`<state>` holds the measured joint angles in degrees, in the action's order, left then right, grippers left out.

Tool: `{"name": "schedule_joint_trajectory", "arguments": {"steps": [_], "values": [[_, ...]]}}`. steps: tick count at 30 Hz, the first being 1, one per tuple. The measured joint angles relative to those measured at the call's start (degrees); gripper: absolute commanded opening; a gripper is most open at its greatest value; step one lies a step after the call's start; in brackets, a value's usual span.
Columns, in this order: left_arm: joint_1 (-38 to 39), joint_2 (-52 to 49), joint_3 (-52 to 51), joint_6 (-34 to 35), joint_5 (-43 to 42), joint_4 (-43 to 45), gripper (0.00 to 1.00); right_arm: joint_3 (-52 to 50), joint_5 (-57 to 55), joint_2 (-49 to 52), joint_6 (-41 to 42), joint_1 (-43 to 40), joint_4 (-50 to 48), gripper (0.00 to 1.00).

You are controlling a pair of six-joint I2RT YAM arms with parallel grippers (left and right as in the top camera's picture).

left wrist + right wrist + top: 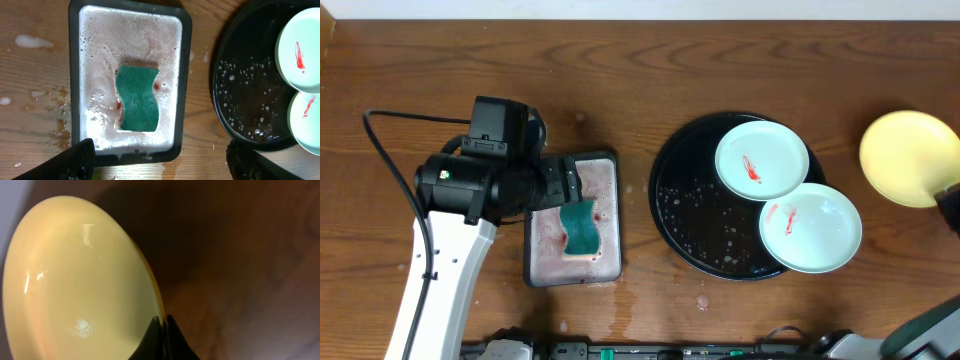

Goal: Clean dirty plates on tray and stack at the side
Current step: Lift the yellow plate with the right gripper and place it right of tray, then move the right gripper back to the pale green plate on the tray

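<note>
Two pale mint-white plates (761, 159) (811, 227), each with a red sauce smear, lie on the round black tray (690, 210), which is wet with foam; both also show in the left wrist view (300, 52) (307, 122). My right gripper (163, 322) is shut on the rim of the yellow plate (75, 280), held at the far right over the tabletop (910, 158). My left gripper (160, 160) is open and empty, high above the grey tray holding a green sponge (137, 97).
The rectangular grey metal tray (545, 270) with pinkish foamy water sits left of centre. Water drops and foam spots lie on the wood around it (30, 42). A black cable (380, 150) runs at the left.
</note>
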<state>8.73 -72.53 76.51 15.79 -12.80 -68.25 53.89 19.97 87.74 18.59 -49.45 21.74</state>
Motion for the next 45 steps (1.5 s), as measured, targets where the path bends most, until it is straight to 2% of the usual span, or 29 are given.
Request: {"name": "schedule_joint_trajectory", "arguments": {"steps": [2, 3, 6, 8, 11, 13, 15, 18, 23, 27, 31, 38, 44, 45], "values": [[0.00, 0.00, 0.00, 0.00, 0.00, -0.04, 0.84, 0.00, -1.66, 3.26, 0.52, -0.66, -0.44, 0.03], [0.00, 0.00, 0.00, 0.00, 0.00, -0.04, 0.84, 0.00, -2.21, 4.63, 0.59, -0.72, -0.48, 0.09], [0.00, 0.00, 0.00, -0.02, 0.00, -0.04, 0.84, 0.00, -2.97, 7.52, 0.28, -0.68, -0.50, 0.39], [0.00, 0.00, 0.00, 0.00, 0.00, -0.02, 0.84, -0.02, -3.04, 7.85, -0.46, -0.66, -0.79, 0.47], [0.00, 0.00, 0.00, 0.00, 0.00, -0.02, 0.84, 0.00, -0.87, 6.84, -1.42, -0.44, -1.62, 0.45], [0.00, 0.00, 0.00, 0.00, 0.00, 0.00, 0.84, -0.02, 1.75, 4.79, -1.86, 0.42, -1.64, 0.39], [0.00, 0.00, 0.00, -0.02, 0.00, -0.04, 0.84, -0.02, 5.01, 1.31, -2.67, 2.49, -0.85, 0.39], [0.00, 0.00, 0.00, 0.00, 0.02, -0.04, 0.84, 0.13, 8.48, -5.29, -4.52, 8.28, 3.98, 0.45], [0.00, 0.00, 0.00, -0.02, 0.00, -0.02, 0.84, 0.46, 6.32, -11.82, -8.04, 22.03, 15.02, 0.44], [0.00, 0.00, 0.00, -0.02, 0.02, -0.02, 0.84, 0.46, 2.73, -10.27, -10.34, 33.73, 17.42, 0.46], [0.00, 0.00, 0.00, 0.00, 0.00, -0.02, 0.84, 0.46, -2.75, -5.77, -7.72, 42.99, 17.35, 0.46], [0.00, 0.00, 0.00, 0.00, 0.00, -0.04, 0.84, 0.44, -9.01, 4.04, 2.08, 48.70, 12.92, 0.45], [0.00, 0.00, 0.00, 0.00, 0.00, -0.02, 0.84, 0.39, -10.95, 5.73, 5.79, 48.74, 11.02, 0.24], [0.00, 0.00, 0.00, -0.02, 0.00, -0.02, 0.84, 0.39, -11.04, 5.73, 5.86, 48.74, 10.97, 0.24]]}}
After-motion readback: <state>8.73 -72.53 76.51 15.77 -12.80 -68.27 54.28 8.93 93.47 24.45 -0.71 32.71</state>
